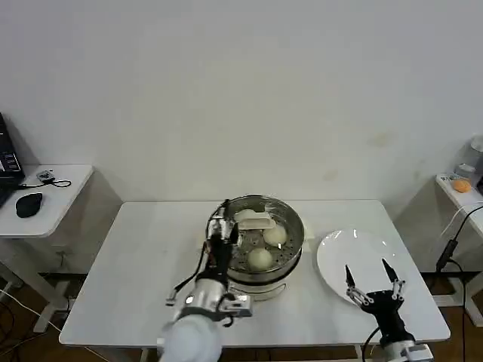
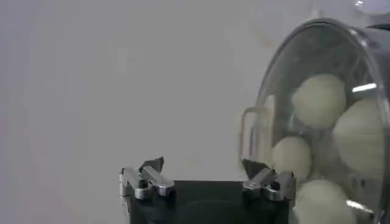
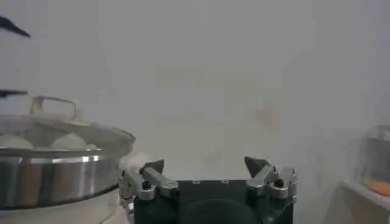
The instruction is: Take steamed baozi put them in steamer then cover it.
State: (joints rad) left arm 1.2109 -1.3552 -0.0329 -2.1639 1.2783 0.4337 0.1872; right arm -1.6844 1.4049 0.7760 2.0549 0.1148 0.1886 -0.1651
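The steamer (image 1: 293, 249) stands mid-table on its white base, and the round glass lid (image 1: 266, 205) with a white handle (image 1: 253, 220) lies on it. Through the glass I see steamed baozi (image 1: 259, 259), several in the left wrist view (image 2: 319, 99). My left gripper (image 1: 223, 219) is open at the steamer's left rim, just clear of the lid (image 2: 286, 79), with nothing between its fingers (image 2: 203, 167). My right gripper (image 1: 371, 283) stands open over the near edge of the white plate (image 1: 343, 253). In the right wrist view that gripper (image 3: 205, 164) holds nothing, and the steamer (image 3: 55, 173) sits beside it.
The plate is bare. A low side table (image 1: 56, 197) on the left carries a black mouse (image 1: 29, 204). Another side table (image 1: 453, 188) at the right edge holds an orange item (image 1: 460, 183), with cables hanging beside it. A white wall runs behind the table.
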